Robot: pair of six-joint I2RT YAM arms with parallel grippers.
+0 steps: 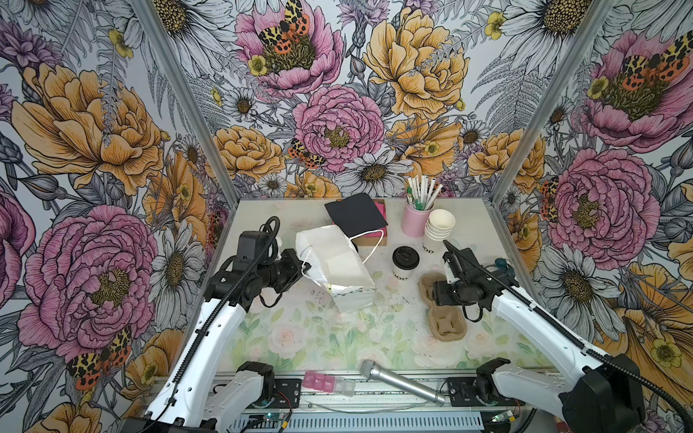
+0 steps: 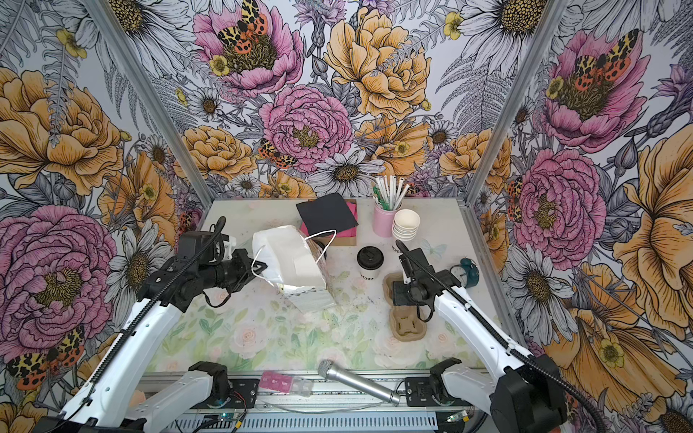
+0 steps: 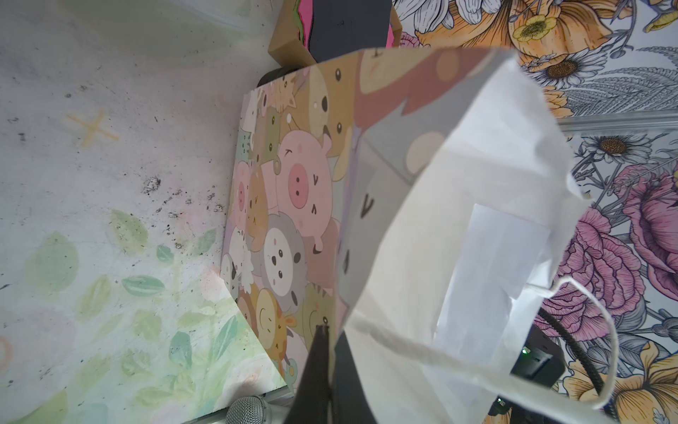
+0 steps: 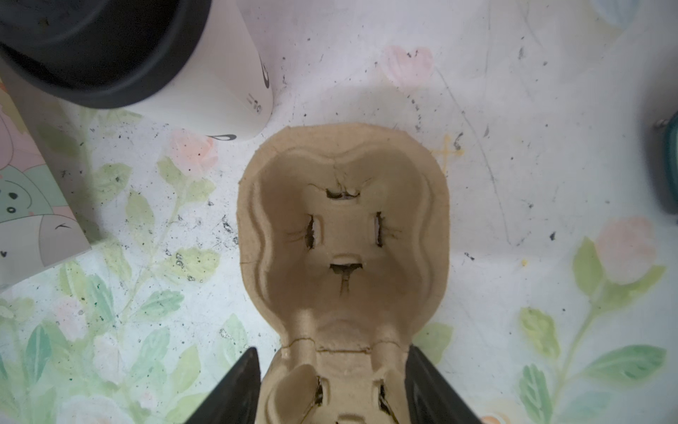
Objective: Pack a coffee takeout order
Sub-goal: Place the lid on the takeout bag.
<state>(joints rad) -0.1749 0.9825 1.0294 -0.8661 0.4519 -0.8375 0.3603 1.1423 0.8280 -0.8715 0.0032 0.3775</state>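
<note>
Entry: white paper cup [image 1: 402, 276], black lid [image 1: 405, 257] fitted, stood between paper bag [image 1: 337, 262] and cup carrier [image 4: 341, 227]; not yet packed. Black napkin [image 1: 356, 213] lay atop pink napkins [image 1: 379, 206], unpacked. Left gripper [image 1: 304, 268] was clenched on the bag rim. Right gripper [image 4: 331, 350] straddled the carrier's waist, jaws apart, unclamped. Bag's depths were hidden and the cup lettering was cut off.

The small paper cup [image 1: 402, 273] is white with black letters, its round plastic lid [image 1: 405, 257] and the square paper napkin [image 1: 356, 214] are black, and the paper bag [image 3: 290, 205] has pink and brown cartoon animals.
</note>
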